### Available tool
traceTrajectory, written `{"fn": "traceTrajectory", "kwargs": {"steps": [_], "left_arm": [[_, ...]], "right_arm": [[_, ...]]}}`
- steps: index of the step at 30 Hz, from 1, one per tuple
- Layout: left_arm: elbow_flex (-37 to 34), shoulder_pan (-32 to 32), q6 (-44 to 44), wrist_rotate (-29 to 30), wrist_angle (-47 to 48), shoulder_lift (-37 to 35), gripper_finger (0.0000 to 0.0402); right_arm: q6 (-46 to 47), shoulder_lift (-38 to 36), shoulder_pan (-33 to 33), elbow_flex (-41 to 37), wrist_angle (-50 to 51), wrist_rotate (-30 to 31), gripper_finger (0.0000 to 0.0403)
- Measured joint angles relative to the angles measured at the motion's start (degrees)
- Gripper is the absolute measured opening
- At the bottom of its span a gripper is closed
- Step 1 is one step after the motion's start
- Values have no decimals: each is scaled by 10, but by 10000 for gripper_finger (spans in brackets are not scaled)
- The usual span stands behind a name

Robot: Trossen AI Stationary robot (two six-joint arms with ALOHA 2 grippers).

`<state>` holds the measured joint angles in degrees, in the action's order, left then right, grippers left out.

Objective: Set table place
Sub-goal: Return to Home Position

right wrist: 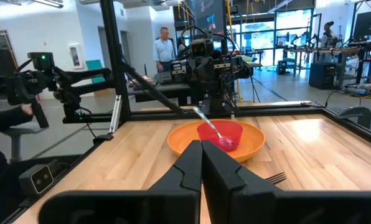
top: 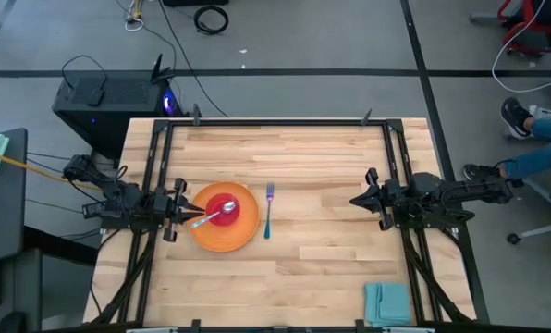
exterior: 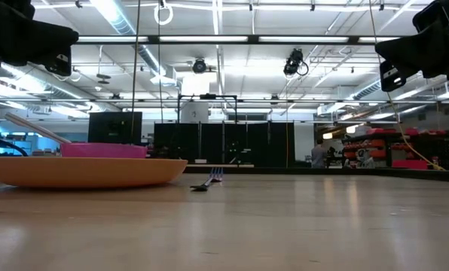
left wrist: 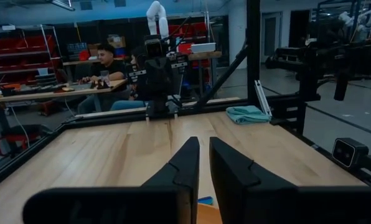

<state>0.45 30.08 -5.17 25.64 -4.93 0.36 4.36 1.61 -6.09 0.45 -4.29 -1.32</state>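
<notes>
The round orange plate (top: pixel 240 237) (exterior: pixel 81 172) (right wrist: pixel 260 140) lies left of centre on the plank table (top: pixel 312 268). The small pink-red cup (top: pixel 224 207) (right wrist: pixel 226 132) stands upright on the plate. The silver spoon (top: pixel 202 221) (right wrist: pixel 204 118) has its bowl in the cup, and its handle slants out over the rim toward my left gripper. The blue-handled fork (top: pixel 268 215) (exterior: pixel 209 181) lies flat just right of the plate. My left gripper (top: pixel 181 212) (left wrist: pixel 203 155) hovers at the plate's left rim, open by a narrow gap. My right gripper (top: pixel 354 200) (right wrist: pixel 201 149) hangs shut, far right of the fork.
A folded teal napkin (top: pixel 387 302) (left wrist: pixel 246 114) lies at the table's near right corner. Black rails (top: pixel 397 166) run along the left and right sides. Bare planks stretch between fork and right gripper. A seated person's legs (top: pixel 534 157) show beyond the right edge.
</notes>
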Motion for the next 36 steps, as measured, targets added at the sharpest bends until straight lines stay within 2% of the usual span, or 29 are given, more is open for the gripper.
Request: {"fn": "traceTrajectory", "kwargs": {"steps": [27, 36], "left_arm": [[0, 0, 0, 0, 0, 0, 35], [0, 0, 0, 0, 0, 0, 43]], "right_arm": [[0, 0, 0, 0, 0, 0, 13], [0, 0, 0, 0, 0, 0, 13]]}}
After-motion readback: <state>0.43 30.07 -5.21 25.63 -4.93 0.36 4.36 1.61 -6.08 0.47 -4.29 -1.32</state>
